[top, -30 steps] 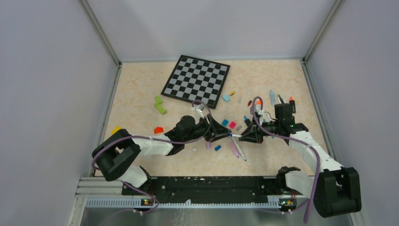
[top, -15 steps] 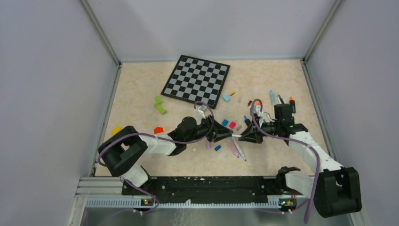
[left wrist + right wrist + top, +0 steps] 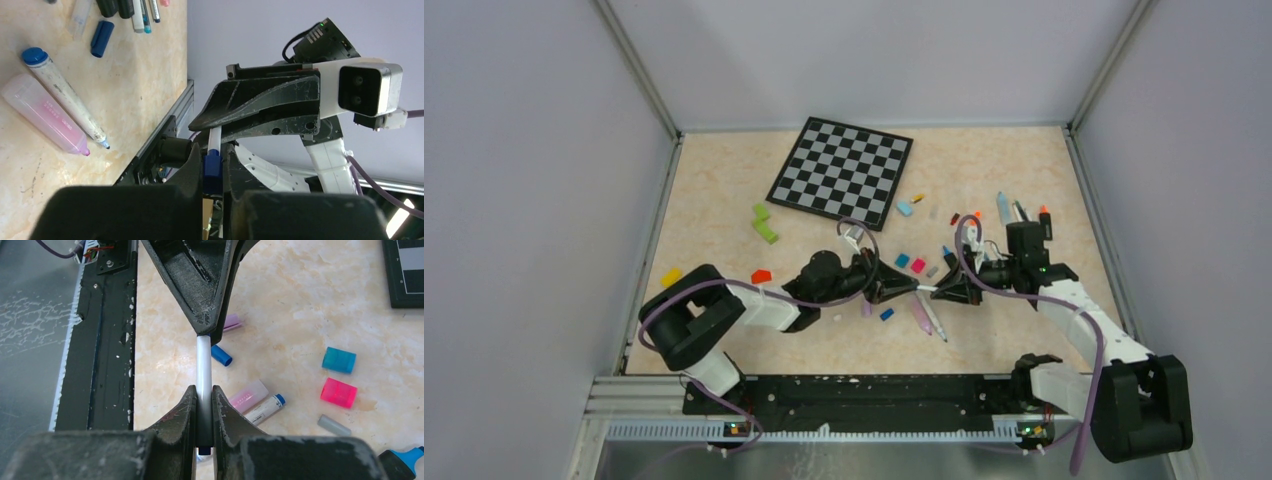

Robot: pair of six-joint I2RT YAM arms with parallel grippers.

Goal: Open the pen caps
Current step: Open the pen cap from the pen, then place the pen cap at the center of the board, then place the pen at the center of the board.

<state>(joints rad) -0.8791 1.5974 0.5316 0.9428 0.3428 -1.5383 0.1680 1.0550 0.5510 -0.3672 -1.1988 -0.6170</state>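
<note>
The left claw [image 3: 213,160] was pinched shut on the blue cap [image 3: 212,172] of a slim white pen [image 3: 203,365]. The right claw [image 3: 202,407] was clamped tight on the same pen's white barrel, a little way along from the cap. The pen was held off the worktop [image 3: 724,210] between the two claws, above its middle (the cap was seated on the barrel, with no gap showing in the left wrist view). Below the pen, a pink highlighter [image 3: 42,112] and a white marker [image 3: 65,97] with a blue end lay side by side on the worktop. Loose caps lay near them: a dark blue cap [image 3: 221,355], a cyan cap [image 3: 339,360] and a pink cap [image 3: 338,392], the last two close together. The checkered board [image 3: 841,172] lay farther back, apart from both claws.
</note>
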